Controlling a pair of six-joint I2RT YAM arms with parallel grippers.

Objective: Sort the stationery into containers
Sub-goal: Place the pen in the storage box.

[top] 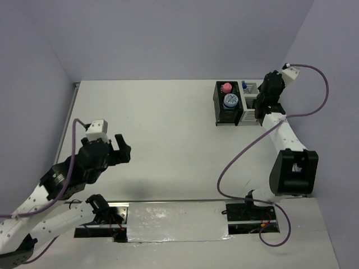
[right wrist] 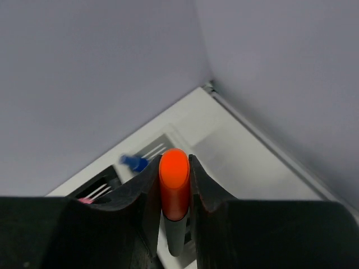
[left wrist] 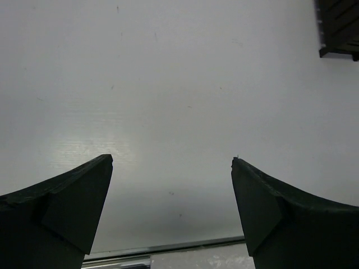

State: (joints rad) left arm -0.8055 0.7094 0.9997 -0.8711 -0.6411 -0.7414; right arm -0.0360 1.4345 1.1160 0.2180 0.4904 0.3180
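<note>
My right gripper (right wrist: 174, 168) is shut on a grey marker with an orange end (right wrist: 174, 182), held above the white organizer box (top: 248, 115) at the far right. In the top view the right gripper (top: 262, 106) hangs over that box, and the marker is hidden. The black box (top: 219, 109) beside it holds a blue tape roll (top: 231, 101) and a pink-capped tube (top: 226, 87). A blue-capped pen (right wrist: 133, 162) stands in the white box (right wrist: 162, 147). My left gripper (top: 123, 148) is open and empty over bare table at the near left, its fingers (left wrist: 73, 196) wide apart.
The black box's corner (left wrist: 338, 28) shows at the top right of the left wrist view. Grey walls close in behind and to the right of the boxes. The table's near edge strip (left wrist: 168, 246) lies just below the left fingers.
</note>
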